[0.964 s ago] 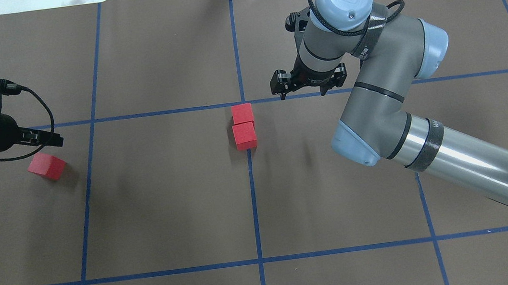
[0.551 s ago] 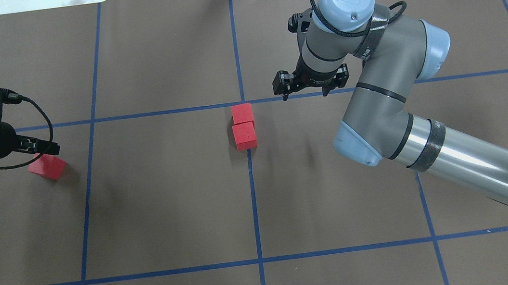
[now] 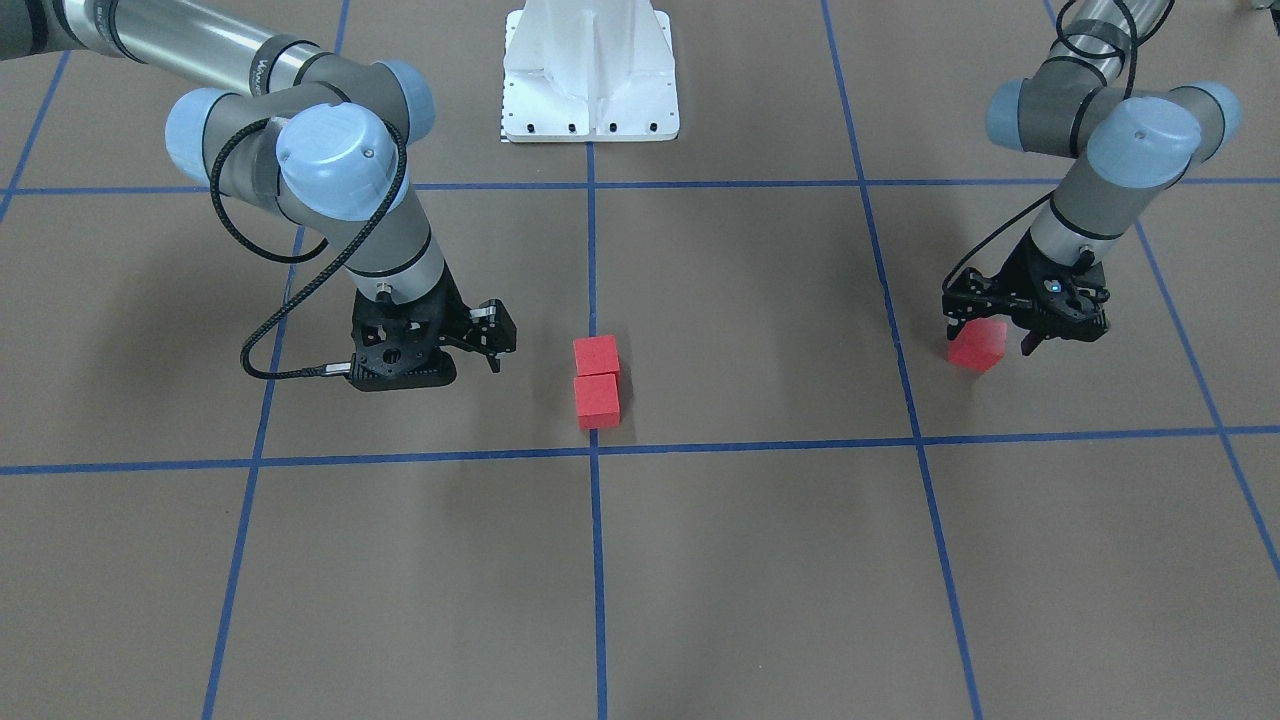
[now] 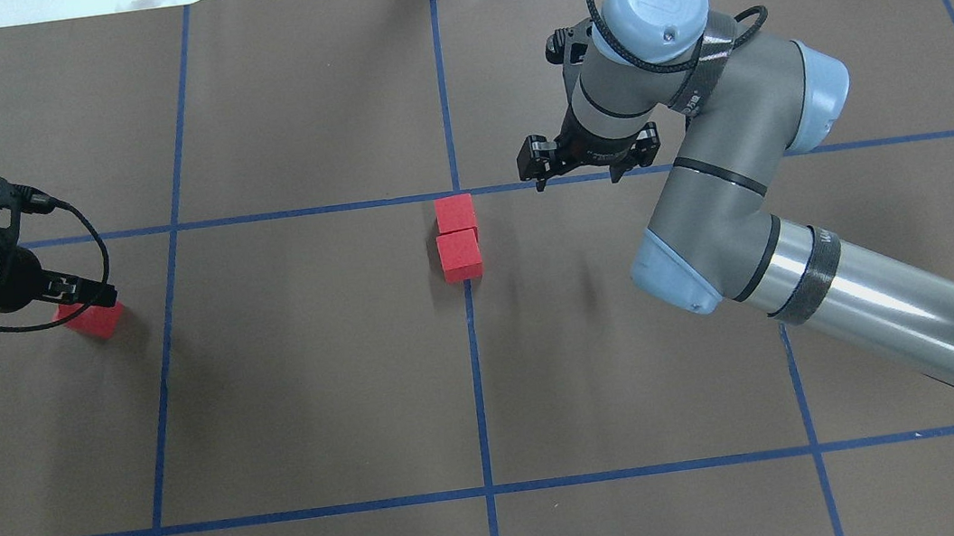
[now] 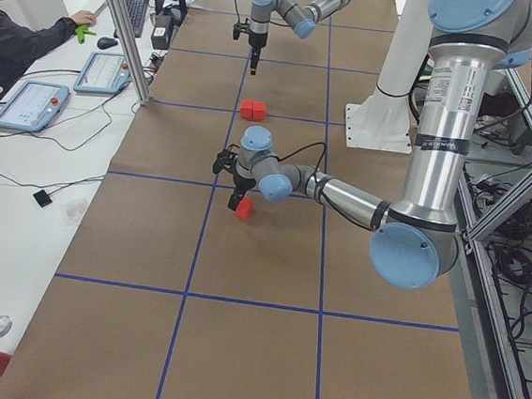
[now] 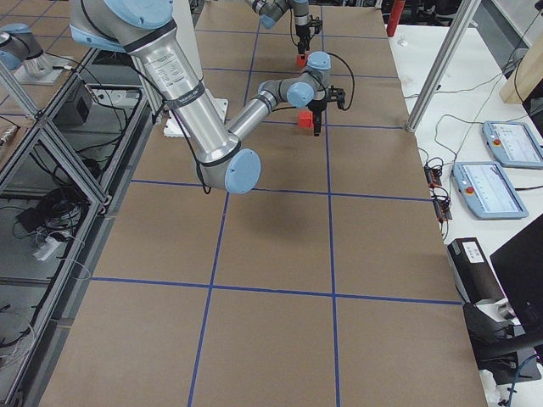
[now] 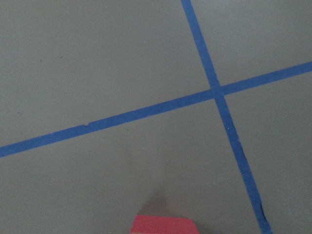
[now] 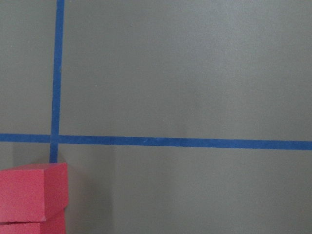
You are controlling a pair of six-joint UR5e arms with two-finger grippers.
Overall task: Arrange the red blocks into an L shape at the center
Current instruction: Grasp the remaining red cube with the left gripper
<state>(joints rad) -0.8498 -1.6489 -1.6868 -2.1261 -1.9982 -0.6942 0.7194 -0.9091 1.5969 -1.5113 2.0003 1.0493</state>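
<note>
The left gripper's [image 3: 991, 337] black fingers [image 3: 1028, 343] are spread and coming down above the third red block [image 3: 975, 350]. One tip is above the cube's edge and the other is just clear of it, with nothing clamped yet. The block lies rotated against the grid, so the best move looks like squaring the pads to two opposite flat faces before closing. Pinching across corners would likely twist it out. It is a matte cube with plain faces and crisp edges. It should give good friction and suit a gentle, centred squeeze followed by a straight lift.

The cube rests on smooth brown paper [image 4: 317, 370], well off to the robot's left, one grid square away from the goal. At the center [image 4: 455, 193], where the blue tape lines [image 4: 288, 214] cross, the two red blocks [image 4: 459, 255] touch face to face in a short bar along the tape, just on the robot's side of the crossing. The L needs the third cube set flush beside one end of that bar, and a nudge there could skew it.

The right gripper [image 4: 575, 179] hangs nearby, fingers apart and empty.
</note>
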